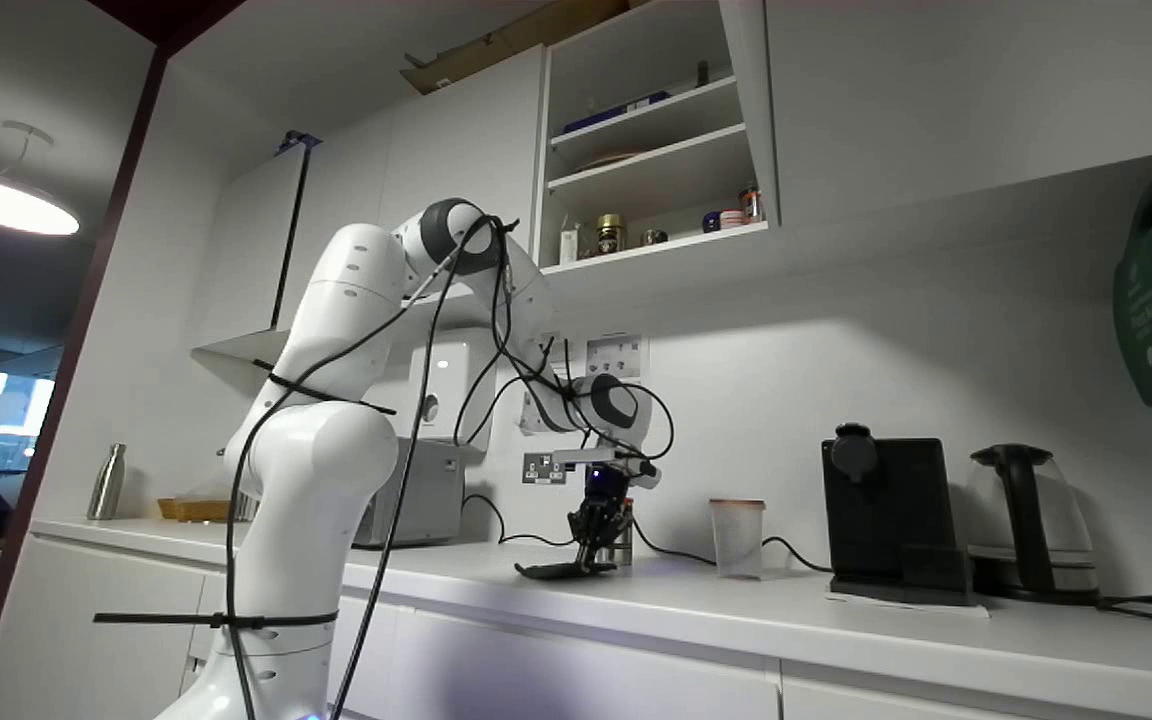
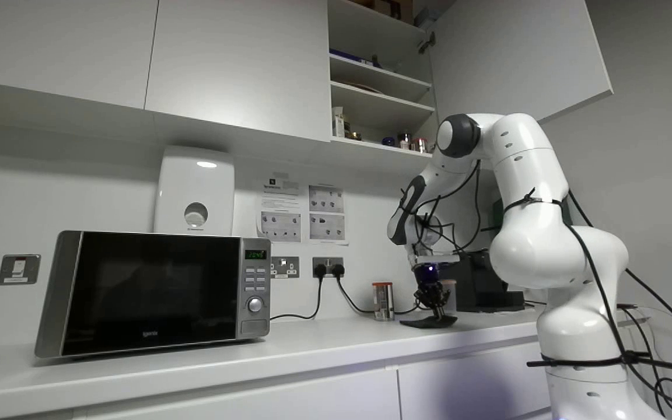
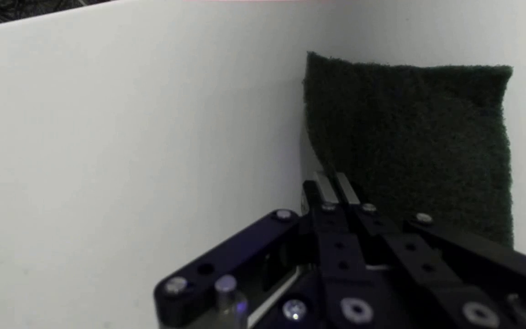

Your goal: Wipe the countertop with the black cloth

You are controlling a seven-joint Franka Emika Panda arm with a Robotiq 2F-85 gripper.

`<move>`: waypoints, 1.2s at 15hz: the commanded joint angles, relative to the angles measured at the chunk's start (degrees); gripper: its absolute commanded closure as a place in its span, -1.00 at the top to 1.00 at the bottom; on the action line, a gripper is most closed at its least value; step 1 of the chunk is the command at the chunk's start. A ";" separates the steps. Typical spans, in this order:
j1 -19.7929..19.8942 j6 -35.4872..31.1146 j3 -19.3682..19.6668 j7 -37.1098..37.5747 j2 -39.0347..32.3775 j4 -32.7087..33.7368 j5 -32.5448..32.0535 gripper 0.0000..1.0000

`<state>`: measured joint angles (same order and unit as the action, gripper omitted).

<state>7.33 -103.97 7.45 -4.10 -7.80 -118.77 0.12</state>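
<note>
The white countertop (image 1: 676, 595) runs across both exterior views (image 2: 324, 344) and fills much of the wrist view (image 3: 153, 137). The black cloth (image 3: 418, 137) lies spread to the right in the wrist view, with its left edge pinched between the fingertips. My gripper (image 3: 334, 185) is shut on that edge. In an exterior view, the gripper (image 1: 588, 556) points down at the countertop and the cloth (image 1: 542, 571) shows as a thin dark sliver on or just above it. The gripper (image 2: 438, 313) and cloth (image 2: 420, 322) look the same in an exterior view. Part of the cloth is hidden under the fingers.
A red-lidded jar (image 2: 383, 302) stands near the wall behind the gripper. A clear cup (image 1: 738, 540), black coffee machine (image 1: 896, 510) and kettle (image 1: 1031, 530) stand along the counter. A microwave (image 2: 155, 291) stands farther along. A cabinet door (image 2: 517, 52) hangs open above.
</note>
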 commanded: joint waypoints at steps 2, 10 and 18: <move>1.56 -0.24 1.17 -0.41 1.87 -1.32 0.15 -0.98; -3.18 0.14 -3.88 0.51 0.01 -0.27 1.12 -0.98; -8.97 0.98 -9.28 0.09 -3.10 4.86 0.63 -0.98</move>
<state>-0.73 -103.96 -0.78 -3.78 -8.55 -118.09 0.71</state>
